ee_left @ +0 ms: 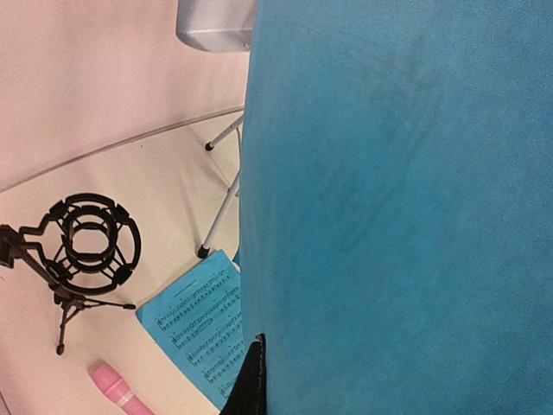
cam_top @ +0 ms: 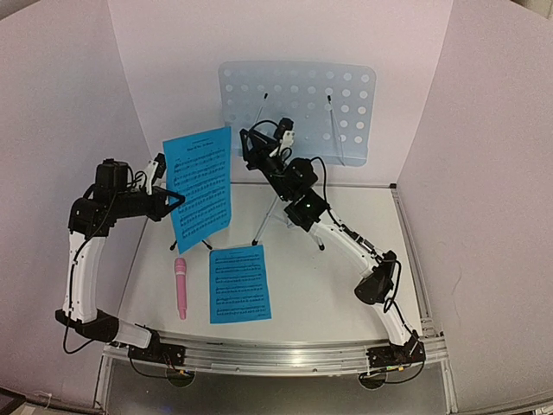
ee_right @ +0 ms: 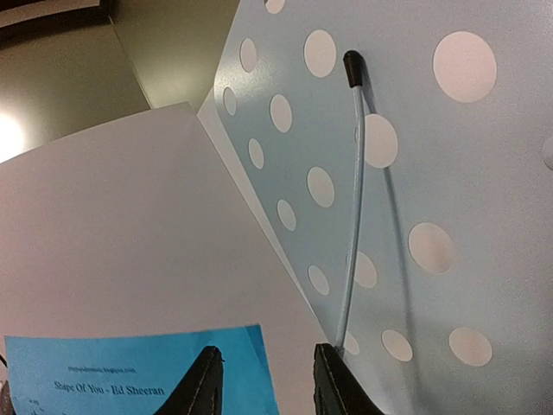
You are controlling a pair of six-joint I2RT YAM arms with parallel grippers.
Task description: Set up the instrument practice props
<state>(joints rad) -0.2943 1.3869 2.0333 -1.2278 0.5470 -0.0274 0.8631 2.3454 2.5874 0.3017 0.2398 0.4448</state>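
Top external view: a pink microphone [cam_top: 181, 288] lies on the worktop [cam_top: 346, 294] at the near left, with a blue music sheet [cam_top: 239, 284] flat just beside it. Farther in, the left claw [cam_top: 177, 201] is clamped on the left edge of a second blue sheet [cam_top: 200, 188], held upright above the worktop. A small black tripod [ee_left: 91, 251] stands near that sheet. The right claw [ee_right: 268, 385], fingers apart and empty, hovers at the pale-blue perforated music stand [cam_top: 298, 108] at the back.

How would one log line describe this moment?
left gripper: holding sheet music upright | right gripper: open beside music stand | microphone: lying on table
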